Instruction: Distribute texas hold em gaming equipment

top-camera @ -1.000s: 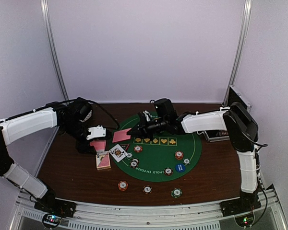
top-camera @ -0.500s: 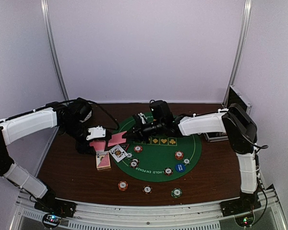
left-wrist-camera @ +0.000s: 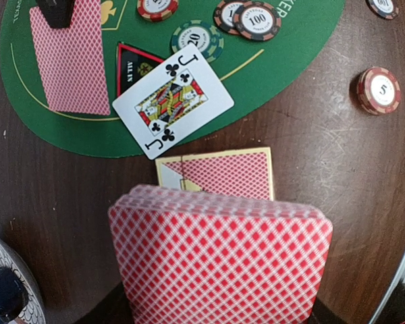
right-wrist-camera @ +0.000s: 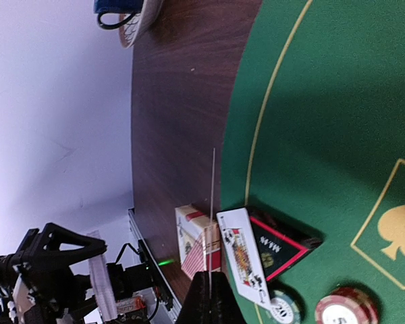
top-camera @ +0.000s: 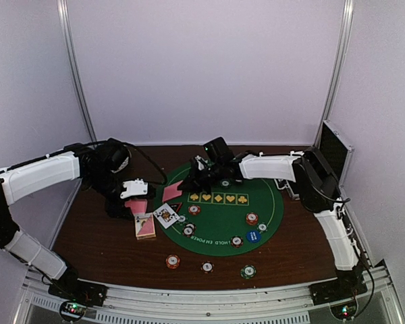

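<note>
Top external: right arm (top-camera: pixel 270 167) outstretched (with card (top-camera: pixel 172 192))

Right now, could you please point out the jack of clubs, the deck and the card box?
jack of clubs (left-wrist-camera: pixel 173 101): left wrist view, face centre.
deck (left-wrist-camera: pixel 219 260): left wrist view, top card's back.
card box (left-wrist-camera: pixel 223 174): left wrist view, patterned top.

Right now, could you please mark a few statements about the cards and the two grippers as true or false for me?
1. The face-up card is the jack of clubs. True.
2. The right gripper is open and empty. False: it is shut on a single red-backed card.
3. The left gripper holds a deck of red-backed cards. True.
4. The jack lies wholly on the green mat. False: part of it lies over the wooden table.
</note>
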Controlling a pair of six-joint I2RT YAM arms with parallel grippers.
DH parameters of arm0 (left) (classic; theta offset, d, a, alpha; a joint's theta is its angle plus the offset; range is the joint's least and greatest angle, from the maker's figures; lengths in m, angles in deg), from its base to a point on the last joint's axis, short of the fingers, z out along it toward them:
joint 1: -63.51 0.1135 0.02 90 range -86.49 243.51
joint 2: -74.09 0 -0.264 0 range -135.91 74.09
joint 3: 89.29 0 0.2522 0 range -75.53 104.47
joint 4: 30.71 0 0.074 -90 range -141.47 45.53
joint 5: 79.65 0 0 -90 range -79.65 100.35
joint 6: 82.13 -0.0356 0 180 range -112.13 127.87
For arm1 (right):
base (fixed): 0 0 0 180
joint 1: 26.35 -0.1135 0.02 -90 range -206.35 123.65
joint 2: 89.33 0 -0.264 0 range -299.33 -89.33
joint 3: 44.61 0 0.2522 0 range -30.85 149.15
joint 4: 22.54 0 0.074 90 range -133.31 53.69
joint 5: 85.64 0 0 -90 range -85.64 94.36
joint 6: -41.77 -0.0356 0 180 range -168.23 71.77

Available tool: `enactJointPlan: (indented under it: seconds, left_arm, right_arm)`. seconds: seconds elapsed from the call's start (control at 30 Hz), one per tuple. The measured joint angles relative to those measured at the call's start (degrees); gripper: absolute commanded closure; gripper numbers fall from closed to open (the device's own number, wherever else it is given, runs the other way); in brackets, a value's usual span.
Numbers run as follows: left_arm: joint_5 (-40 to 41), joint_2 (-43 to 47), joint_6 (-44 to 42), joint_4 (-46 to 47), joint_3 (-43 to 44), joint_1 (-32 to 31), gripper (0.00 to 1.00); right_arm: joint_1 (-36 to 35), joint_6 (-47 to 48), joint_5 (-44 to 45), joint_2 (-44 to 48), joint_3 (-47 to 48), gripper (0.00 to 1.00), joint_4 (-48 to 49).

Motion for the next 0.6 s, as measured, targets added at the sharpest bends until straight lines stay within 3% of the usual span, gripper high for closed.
enactJointPlan:
  seconds: [0.37,0.6]
  left_arm:
    - [0.24,0.0,0.0,-0.52,0.0,0.0,0.59]
    - [0.22,0.0,0.0,-0.72,0.0,0.0,0.59]
  right_arm:
    - [1.14,4.59,4.28,-8.96,11.87,0.98,-9.49]
    - [1.31,6.47,5.42,-11.54,16.35,0.63,-13.4]
